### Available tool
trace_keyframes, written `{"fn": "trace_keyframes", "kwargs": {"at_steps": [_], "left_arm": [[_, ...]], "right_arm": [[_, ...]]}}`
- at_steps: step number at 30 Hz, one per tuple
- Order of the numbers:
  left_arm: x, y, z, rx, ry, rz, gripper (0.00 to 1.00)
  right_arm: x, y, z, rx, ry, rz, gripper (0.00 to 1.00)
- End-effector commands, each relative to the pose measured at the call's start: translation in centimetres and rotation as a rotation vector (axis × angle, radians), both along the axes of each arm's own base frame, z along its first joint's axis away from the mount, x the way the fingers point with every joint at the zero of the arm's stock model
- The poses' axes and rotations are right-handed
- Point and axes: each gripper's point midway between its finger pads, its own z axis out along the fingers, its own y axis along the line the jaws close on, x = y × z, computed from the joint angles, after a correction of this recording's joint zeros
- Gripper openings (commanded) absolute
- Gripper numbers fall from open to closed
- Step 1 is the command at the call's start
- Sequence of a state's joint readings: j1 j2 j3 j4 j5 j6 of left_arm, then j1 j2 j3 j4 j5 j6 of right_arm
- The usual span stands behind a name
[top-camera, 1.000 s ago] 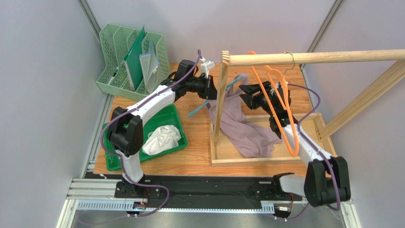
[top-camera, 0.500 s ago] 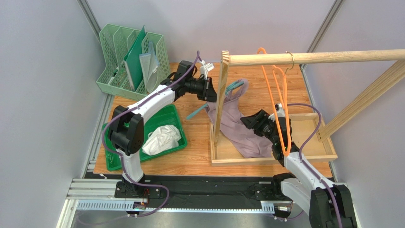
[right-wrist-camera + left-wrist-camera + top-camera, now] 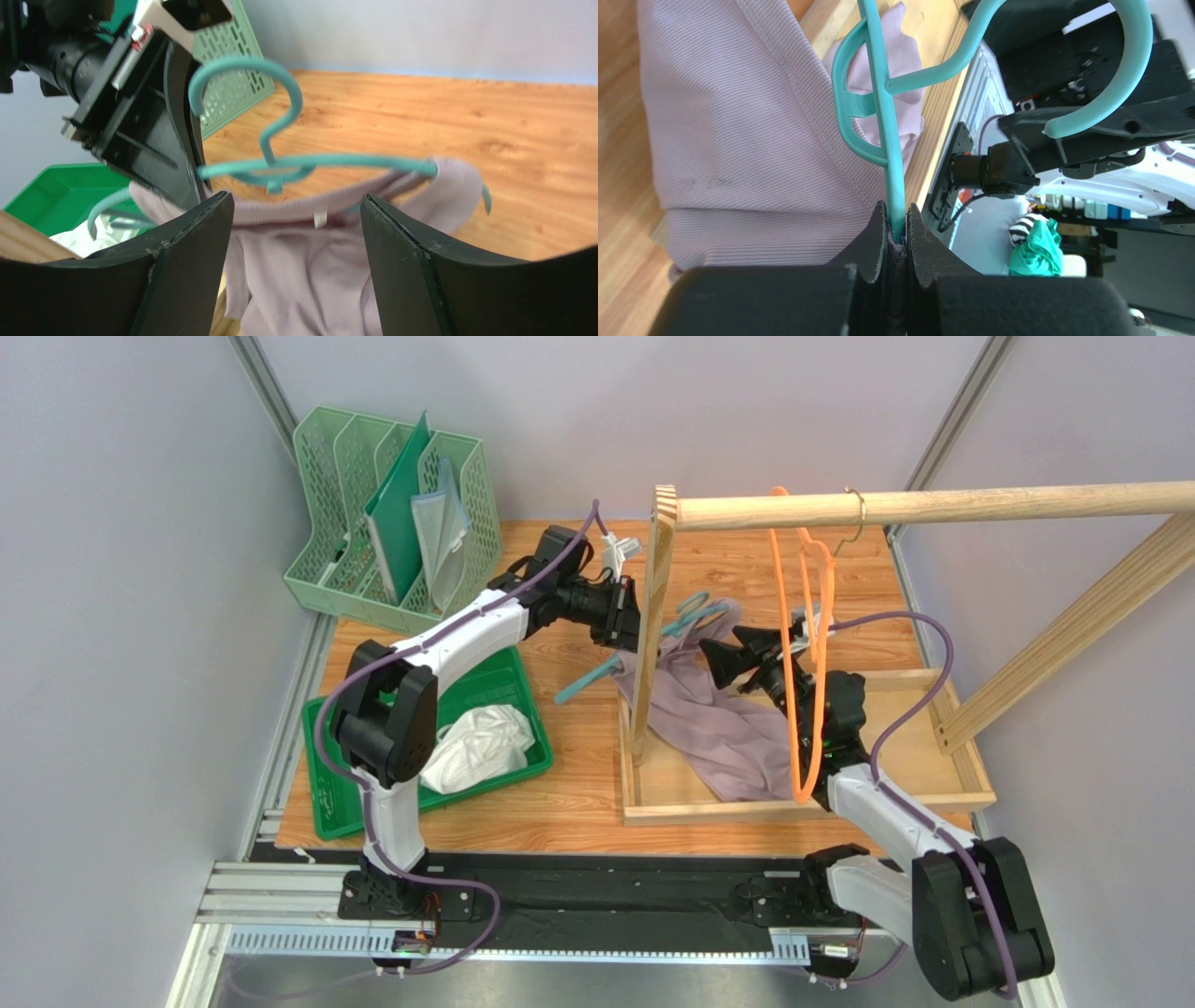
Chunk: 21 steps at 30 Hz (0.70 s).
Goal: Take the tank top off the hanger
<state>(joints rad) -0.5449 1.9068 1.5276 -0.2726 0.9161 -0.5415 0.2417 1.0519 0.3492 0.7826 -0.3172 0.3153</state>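
A lilac tank top [image 3: 716, 728] hangs from a teal hanger [image 3: 690, 609] and trails down into the wooden rack's base. My left gripper [image 3: 631, 612] is shut on the hanger's shoulder bar [image 3: 889, 140], holding it beside the rack's upright post, with the lilac cloth [image 3: 738, 140] draped below and to its right. My right gripper [image 3: 713, 655] is open and faces the top's neckline just below the hanger. In the right wrist view the hanger [image 3: 309, 163] crosses above the fingers and the tank top [image 3: 316, 266] fills the gap between them, with nothing gripped.
The wooden rack has a top rod [image 3: 926, 506], an upright post [image 3: 652, 616] and a base frame [image 3: 786, 809]. Orange hangers [image 3: 800, 658] dangle from the rod against my right arm. A green tray [image 3: 505, 686] holds white cloth [image 3: 477, 745]; a mint file organiser [image 3: 393, 518] stands back left.
My right gripper dropped toward the rack base, then rose back to the tank top below the hanger, opening wider. The orange hangers swung. The left gripper kept its hold and shifted slightly.
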Motion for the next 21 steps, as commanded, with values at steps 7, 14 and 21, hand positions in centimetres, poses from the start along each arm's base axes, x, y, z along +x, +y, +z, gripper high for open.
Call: {"fn": "trace_keyframes", "kwargs": {"at_steps": [7,14,21], "left_arm": [[-1.9,-1.8,1.9,-0.048,0.000,-0.089,0.00],[-2.5,-2.9,2.4,-0.062,-0.001,-0.113,0.00],[-3.3,-3.6,2.7,-0.073,0.002,-0.137,0.00]], "right_arm": [[1.4,1.5,4.4,-0.011,-0.190,0.060,0.55],[1.7,2.2,4.5,0.032,-0.173,0.078,0.50],[3.0,2.9,3.7,0.065,-0.115,0.071,0.29]]}}
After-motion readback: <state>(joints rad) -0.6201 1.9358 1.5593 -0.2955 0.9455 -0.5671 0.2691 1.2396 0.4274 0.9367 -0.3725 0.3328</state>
